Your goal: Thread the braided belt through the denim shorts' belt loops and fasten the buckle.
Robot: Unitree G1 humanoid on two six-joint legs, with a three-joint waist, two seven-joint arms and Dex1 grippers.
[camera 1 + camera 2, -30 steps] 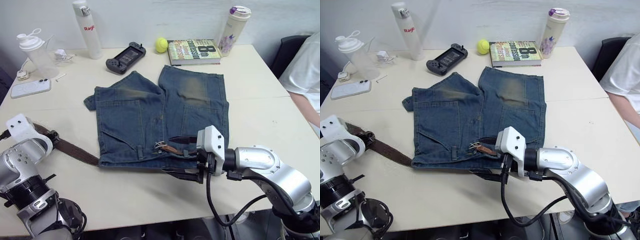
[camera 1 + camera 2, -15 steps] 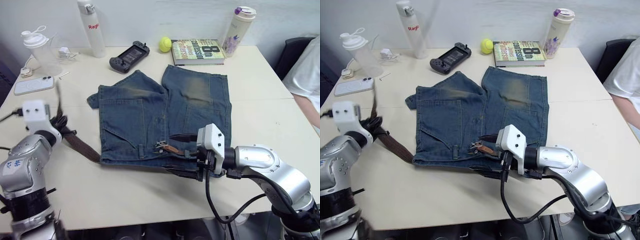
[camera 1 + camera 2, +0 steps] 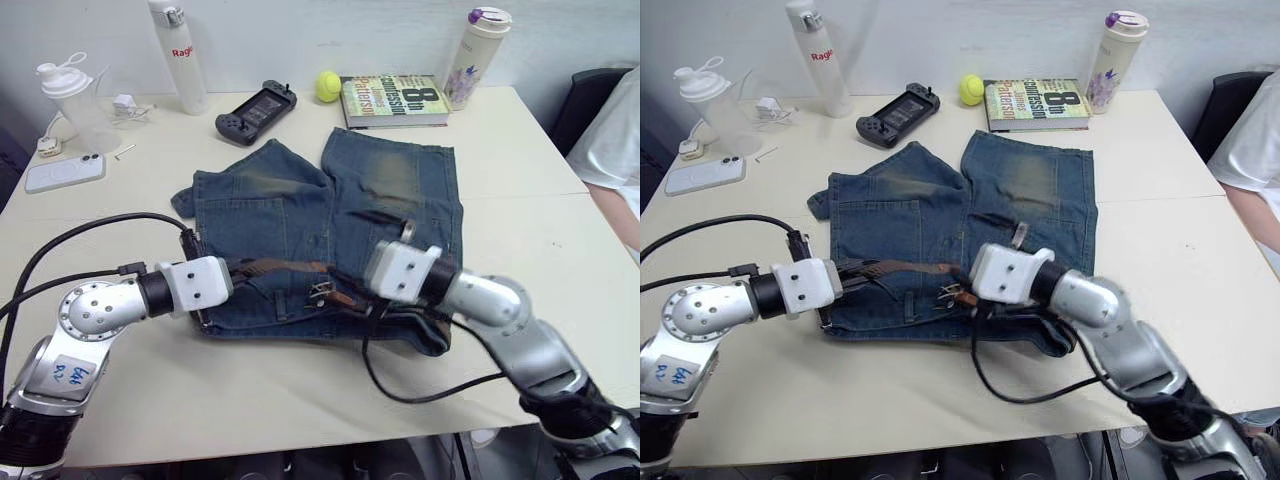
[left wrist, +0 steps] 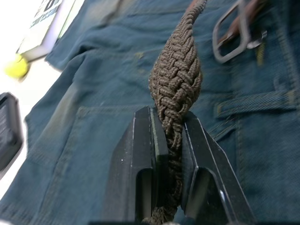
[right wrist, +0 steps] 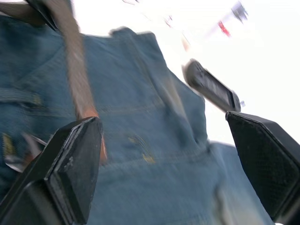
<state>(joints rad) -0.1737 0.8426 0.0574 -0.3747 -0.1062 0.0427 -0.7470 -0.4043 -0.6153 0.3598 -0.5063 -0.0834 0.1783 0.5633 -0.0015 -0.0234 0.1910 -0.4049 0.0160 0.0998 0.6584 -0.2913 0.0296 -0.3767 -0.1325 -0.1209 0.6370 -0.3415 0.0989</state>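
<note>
A brown braided belt (image 4: 176, 79) is lying across faded blue shorts (image 3: 300, 215), the left end effector (image 4: 170, 136) pinching it, the right end effector (image 5: 159, 154) spread wide.

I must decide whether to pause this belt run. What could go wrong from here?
The left gripper is shut on the braided belt, held above the denim shorts; a pull may drag the shorts or miss the belt loops. The right gripper is open over the waistband, beside the buckle, so the strap could slip back out.

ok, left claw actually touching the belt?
Touching. The left wrist view shows the left claw shut on the braided belt, the strap pinched between both fingers above the denim shorts.
</note>
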